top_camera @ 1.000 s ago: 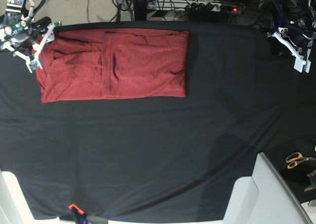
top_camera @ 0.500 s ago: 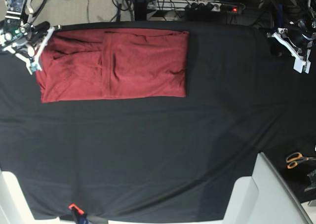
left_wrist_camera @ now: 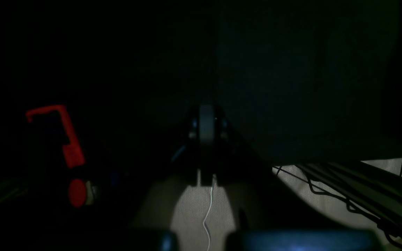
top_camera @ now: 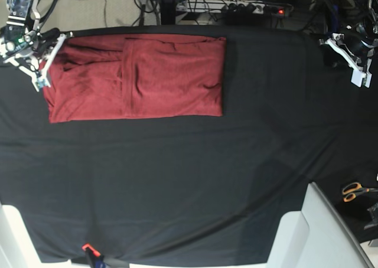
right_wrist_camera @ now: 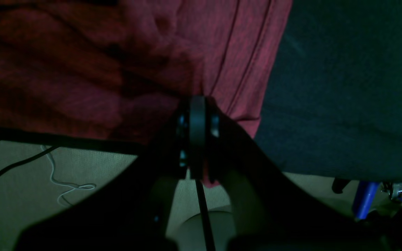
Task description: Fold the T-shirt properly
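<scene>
No text, label, brand, number or sign can be read in any view; the wrist pictures are too dark and the base view too coarse.

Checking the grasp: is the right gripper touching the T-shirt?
Touching. The right wrist view shows the right gripper shut on the T-shirt at its edge.

right gripper [top_camera: 42, 64]: jaws pinched together, arm at the far corner
left gripper [top_camera: 356, 64]: closed too, arm off on the opposite side
</scene>
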You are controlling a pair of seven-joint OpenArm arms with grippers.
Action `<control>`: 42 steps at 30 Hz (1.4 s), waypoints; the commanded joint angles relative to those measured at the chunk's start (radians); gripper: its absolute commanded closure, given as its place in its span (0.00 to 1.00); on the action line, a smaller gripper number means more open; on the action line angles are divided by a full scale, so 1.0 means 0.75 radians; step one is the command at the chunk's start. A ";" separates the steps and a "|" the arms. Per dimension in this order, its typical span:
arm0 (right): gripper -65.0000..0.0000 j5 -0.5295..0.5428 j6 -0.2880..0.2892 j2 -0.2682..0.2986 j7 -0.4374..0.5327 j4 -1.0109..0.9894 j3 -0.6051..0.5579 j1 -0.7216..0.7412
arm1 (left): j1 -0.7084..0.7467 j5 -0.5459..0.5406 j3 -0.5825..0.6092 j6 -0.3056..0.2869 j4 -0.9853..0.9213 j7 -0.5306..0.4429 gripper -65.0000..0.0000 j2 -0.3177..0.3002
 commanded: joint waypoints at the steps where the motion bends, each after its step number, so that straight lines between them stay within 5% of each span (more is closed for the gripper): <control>1: 0.99 0.001 0.000 0.026 0.015 0.026 0.007 0.014 | -0.001 -0.021 -0.011 0.000 0.017 -0.019 1.00 -0.023; 26: 0.97 -0.001 0.000 0.079 0.007 0.016 -0.001 0.114 | -0.001 -0.021 -0.011 0.000 0.017 -0.019 1.00 -0.023; 33: 0.66 -0.001 -0.006 0.079 -0.024 0.038 0.007 0.114 | -0.001 -0.021 -0.011 0.000 0.017 -0.019 1.00 -0.023; 42: 0.65 0.001 -0.008 0.038 -0.020 0.210 0.198 0.124 | -0.001 -0.021 -0.011 0.000 0.017 -0.019 1.00 -0.023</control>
